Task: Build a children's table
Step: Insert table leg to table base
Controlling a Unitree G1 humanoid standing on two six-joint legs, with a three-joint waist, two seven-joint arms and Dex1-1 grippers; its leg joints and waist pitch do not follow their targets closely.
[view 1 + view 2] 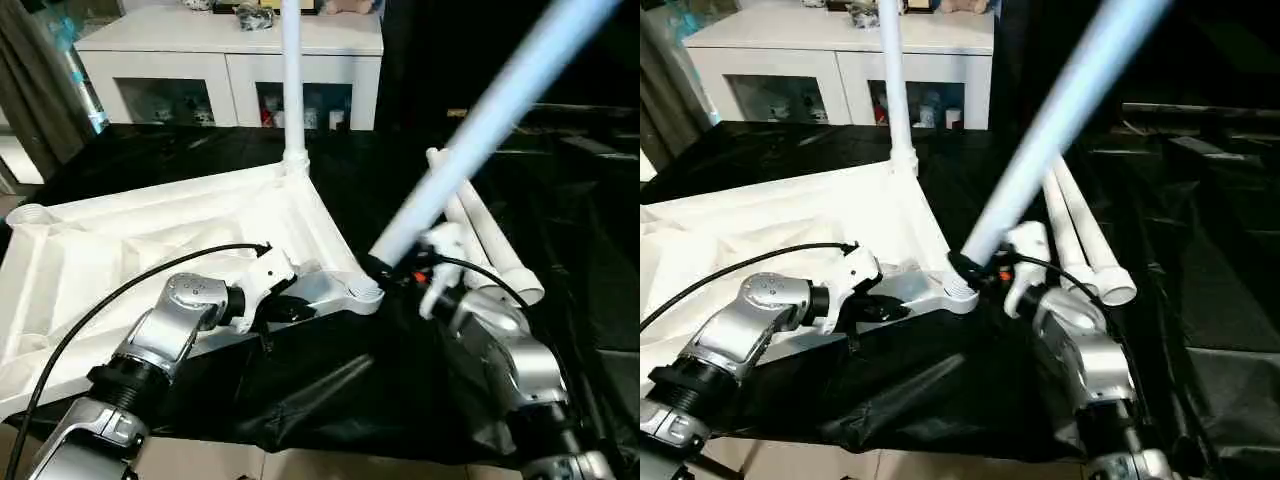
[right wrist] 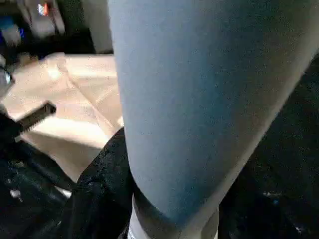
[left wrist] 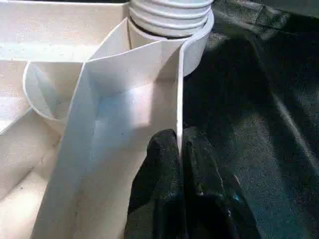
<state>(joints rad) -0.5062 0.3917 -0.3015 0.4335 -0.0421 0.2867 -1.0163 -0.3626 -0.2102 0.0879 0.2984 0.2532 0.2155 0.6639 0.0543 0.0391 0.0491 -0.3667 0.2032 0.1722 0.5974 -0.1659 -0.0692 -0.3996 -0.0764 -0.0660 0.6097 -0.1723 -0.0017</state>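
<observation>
It looks like a room in a home. A white cabinet (image 1: 230,60) with glass-fronted compartments holds small trinkets. A curtain (image 1: 40,90) hangs beside it.

One tabletop (image 1: 120,250), four legs (image 1: 480,120)

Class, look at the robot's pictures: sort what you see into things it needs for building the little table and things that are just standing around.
Needed for the job:
- table top, lying upside down
- upright leg in the far corner
- tilted leg at the near corner socket
- two spare legs on the black sheet

Just standing around:
- white cabinet
- curtain
</observation>
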